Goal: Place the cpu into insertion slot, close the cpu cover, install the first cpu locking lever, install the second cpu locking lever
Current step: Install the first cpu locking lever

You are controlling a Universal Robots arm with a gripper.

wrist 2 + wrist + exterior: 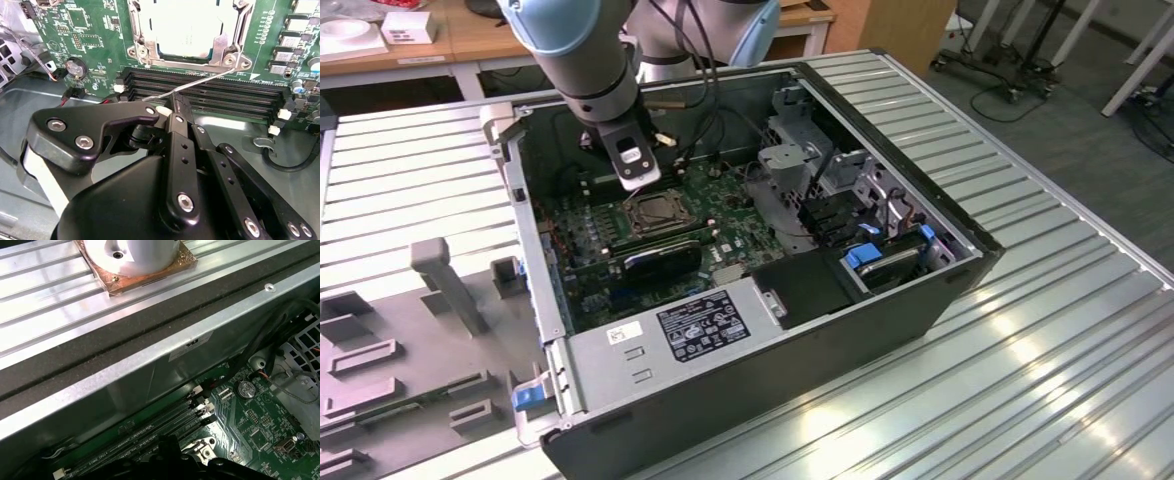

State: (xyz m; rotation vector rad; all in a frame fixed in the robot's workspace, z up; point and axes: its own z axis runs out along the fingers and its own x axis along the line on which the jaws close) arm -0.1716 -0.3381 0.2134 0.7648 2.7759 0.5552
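Case (761, 330) and ribbed desk (1067, 330) appear in the exterior view. The second wrist view shows the pincer (169, 104) pressed together beside a thin wire lever (210, 78) above the memory slots (225, 95). Just beyond, the silvery cpu (187, 25) sits in the slot (231, 60), with the cover (137, 30) shut around it.

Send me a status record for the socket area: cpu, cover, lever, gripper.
cpu: seated in the insertion slot, silvery top visible
cpu cover: down, framing the cpu
locking lever: thin wire rod slanting out from the socket corner across the memory slots, apparently unlatched
gripper: tip at the lever's free end, beside the socket
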